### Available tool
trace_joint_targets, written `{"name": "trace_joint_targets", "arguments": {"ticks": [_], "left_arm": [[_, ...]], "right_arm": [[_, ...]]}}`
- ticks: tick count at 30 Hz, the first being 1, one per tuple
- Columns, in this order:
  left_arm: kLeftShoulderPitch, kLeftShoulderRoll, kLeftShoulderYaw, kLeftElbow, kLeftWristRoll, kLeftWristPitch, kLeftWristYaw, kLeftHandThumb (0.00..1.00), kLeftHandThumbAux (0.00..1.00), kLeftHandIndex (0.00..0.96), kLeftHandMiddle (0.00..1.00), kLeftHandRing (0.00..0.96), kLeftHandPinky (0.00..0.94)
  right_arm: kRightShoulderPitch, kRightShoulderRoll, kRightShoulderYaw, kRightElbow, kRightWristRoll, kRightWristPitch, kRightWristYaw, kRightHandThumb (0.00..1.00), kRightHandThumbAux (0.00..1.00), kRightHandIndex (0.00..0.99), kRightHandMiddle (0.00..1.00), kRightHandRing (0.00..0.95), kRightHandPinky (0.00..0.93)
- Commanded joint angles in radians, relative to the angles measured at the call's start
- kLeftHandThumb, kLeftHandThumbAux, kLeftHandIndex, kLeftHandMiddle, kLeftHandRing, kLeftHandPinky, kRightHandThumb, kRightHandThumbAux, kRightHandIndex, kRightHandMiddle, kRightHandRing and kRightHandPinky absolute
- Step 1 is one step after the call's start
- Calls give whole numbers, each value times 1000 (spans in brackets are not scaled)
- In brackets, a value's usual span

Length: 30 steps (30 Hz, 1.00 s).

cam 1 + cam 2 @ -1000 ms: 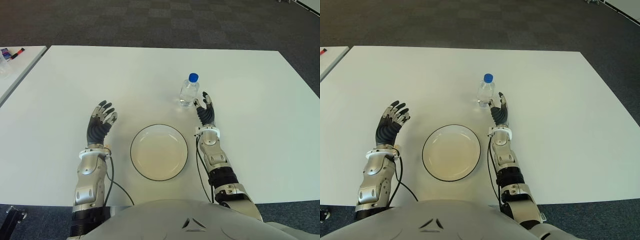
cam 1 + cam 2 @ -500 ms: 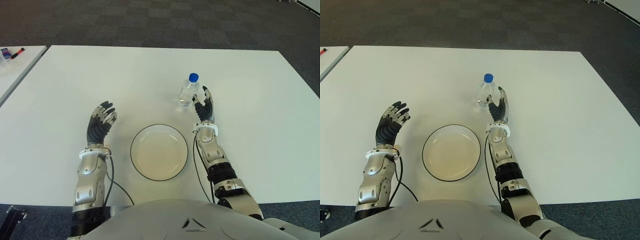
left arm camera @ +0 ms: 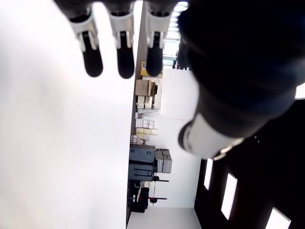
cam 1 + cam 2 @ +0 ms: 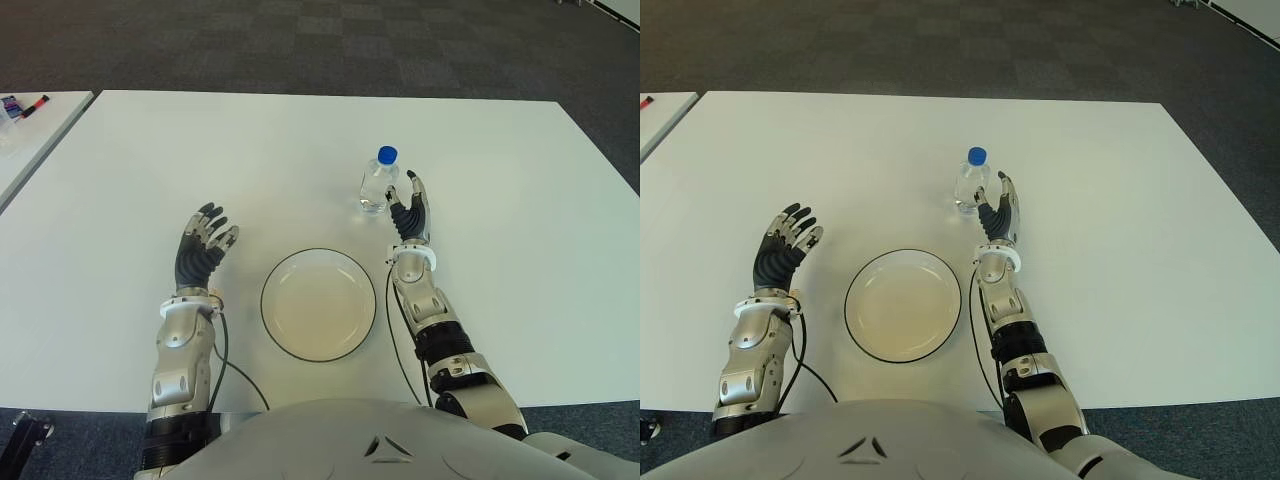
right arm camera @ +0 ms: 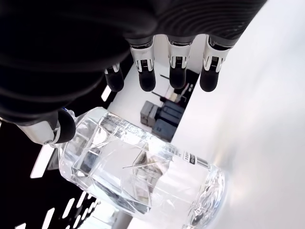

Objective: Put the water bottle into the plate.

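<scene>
Standing upright on the white surface point(image 4: 130, 160), the water bottle point(image 4: 377, 183) is a clear one with a blue cap, at about 1 o'clock from the plate point(image 4: 318, 304) and well apart from it. The plate is white with a dark rim, holds nothing, and lies near the robot's edge of the surface, between the two arms.

At the bottle's 4 o'clock side is the right hand point(image 4: 410, 213), just beside it with palm turned toward it. Its fingers point(image 5: 177, 71) are extended and spread, and the right wrist view shows the bottle point(image 5: 143, 171) lying beyond the thumb with none of the fingers closed around it; whether the thumb touches the plastic cannot be told.

At the plate's 9 to 10 o'clock shows the left hand point(image 4: 201, 250), apart from the rim. Its fingers point(image 3: 118, 47) are loosely extended and hold nothing, as the left wrist view confirms.

At 10 o'clock, a second white table point(image 4: 35, 125) stands beside the surface, with a few small items at its far corner.
</scene>
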Motion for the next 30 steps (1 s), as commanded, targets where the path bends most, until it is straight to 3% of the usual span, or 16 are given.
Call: {"name": "trace_joint_targets", "arguments": {"ticks": [1,10,30], "left_arm": [[-6,5,2,19,9,6,5,323,840,124,136,140,172],[-3,9,2,16,7,17,-2,303,821,95,102,110,154],[-5,0,2,26,1,-8,-2,341,838,130,147,153,203]], "right_arm": [[-13,-6,19,3,-31,46,0,419,334,0,0,0,19],[-44,-34,59,14,-109,113,-15,446,272,0,0,0,0],[-86,-70,113,101,-175,132,-61,387,192,0,0,0,0]]}}
